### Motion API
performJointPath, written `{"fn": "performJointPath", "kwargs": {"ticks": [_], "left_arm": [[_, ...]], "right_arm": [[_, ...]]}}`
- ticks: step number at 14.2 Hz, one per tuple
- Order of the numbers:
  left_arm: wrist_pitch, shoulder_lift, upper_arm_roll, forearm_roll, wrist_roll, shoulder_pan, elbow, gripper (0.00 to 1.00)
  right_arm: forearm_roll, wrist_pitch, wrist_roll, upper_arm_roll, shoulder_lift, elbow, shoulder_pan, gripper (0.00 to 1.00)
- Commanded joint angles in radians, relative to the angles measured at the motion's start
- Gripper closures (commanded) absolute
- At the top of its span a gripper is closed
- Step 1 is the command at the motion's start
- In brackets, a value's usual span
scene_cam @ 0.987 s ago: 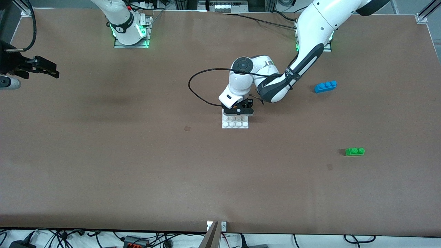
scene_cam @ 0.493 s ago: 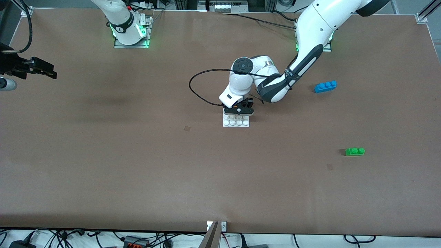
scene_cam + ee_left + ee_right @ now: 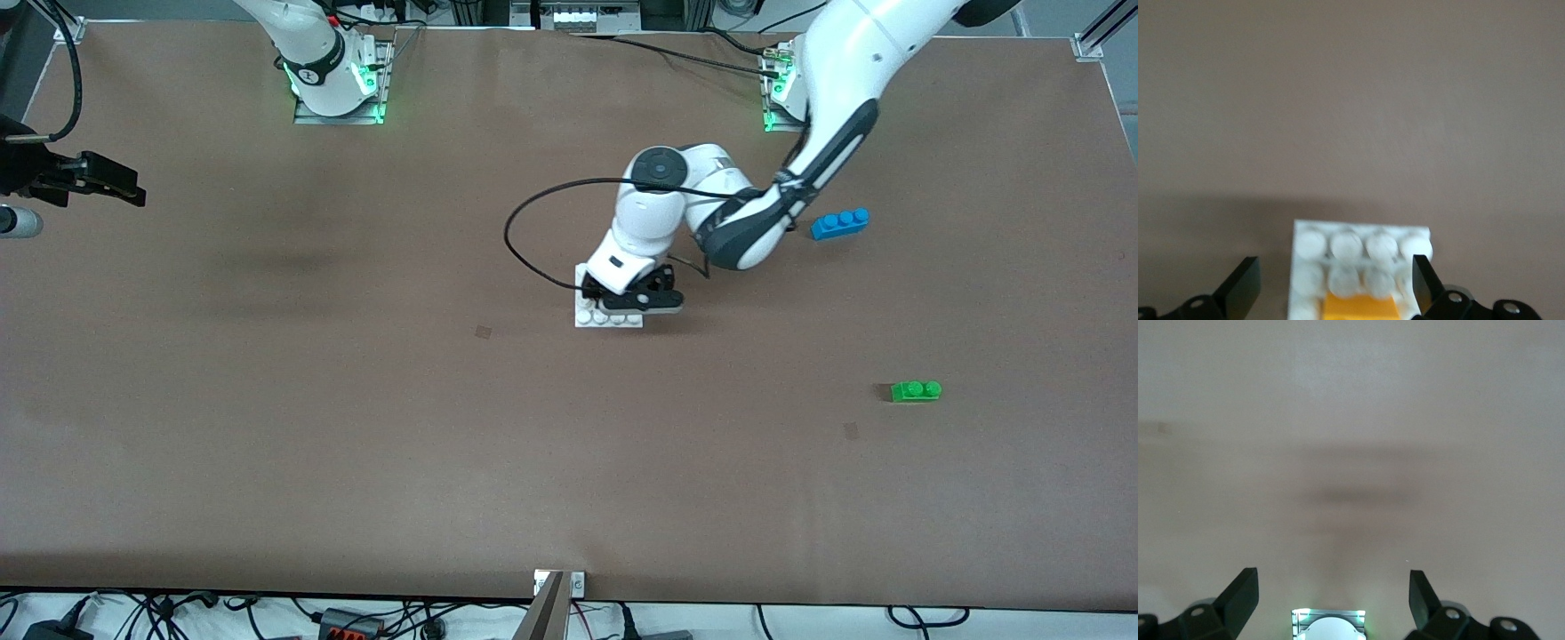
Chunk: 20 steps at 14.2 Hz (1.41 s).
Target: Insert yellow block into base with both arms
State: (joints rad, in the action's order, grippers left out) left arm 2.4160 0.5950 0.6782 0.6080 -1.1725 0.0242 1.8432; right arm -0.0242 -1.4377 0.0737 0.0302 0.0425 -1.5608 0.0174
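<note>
The small orange-yellow plastic brick is seen seated on the flat white studded plastic plate at mid-desk, with the left claw held just over it, fingers spread apart and empty. The right claw is parked open over the right arm's end of the brown matte desk. If the smooth brick is only half pressed onto the round studs, it could be tipped off by a brushing finger.

Even overhead light, soft shadows, sharp front view, blurred wrist views.
</note>
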Motion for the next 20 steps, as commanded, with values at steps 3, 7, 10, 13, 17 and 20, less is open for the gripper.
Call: {"fn": "performJointPath", "kwargs": {"ticks": [3,7,10,13,17,20], "left_arm": [[-0.023,-0.034,-0.072,0.013,0.046,-0.087,-0.013,0.0],[-0.06,-0.05,-0.215,0.012,0.331,-0.139,-0.013,0.0],[-0.058,-0.086,-0.304,-0.084,0.599,-0.168,-0.016,0.0],[-0.116,-0.129,-0.397,-0.313,0.972,-0.19,-0.064,0.0],[-0.36,-0.224,-0.408,-0.422,1.188,-0.231,-0.16,0.0],[-0.552,-0.343,-0.407,-0.48,1.212,-0.247,-0.19,0.0]], "right_arm": [[0.018,0.003,-0.014,-0.006,0.005,0.016,0.013,0.0],[0.018,0.007,-0.014,-0.006,0.005,0.016,0.013,0.0],[0.018,0.005,-0.014,-0.004,0.005,0.016,0.013,0.0],[0.018,0.007,-0.014,-0.004,0.005,0.016,0.015,0.0],[0.018,0.005,-0.014,-0.004,0.005,0.016,0.013,0.0],[0.018,0.007,-0.014,-0.004,0.007,0.016,0.015,0.0]]}}
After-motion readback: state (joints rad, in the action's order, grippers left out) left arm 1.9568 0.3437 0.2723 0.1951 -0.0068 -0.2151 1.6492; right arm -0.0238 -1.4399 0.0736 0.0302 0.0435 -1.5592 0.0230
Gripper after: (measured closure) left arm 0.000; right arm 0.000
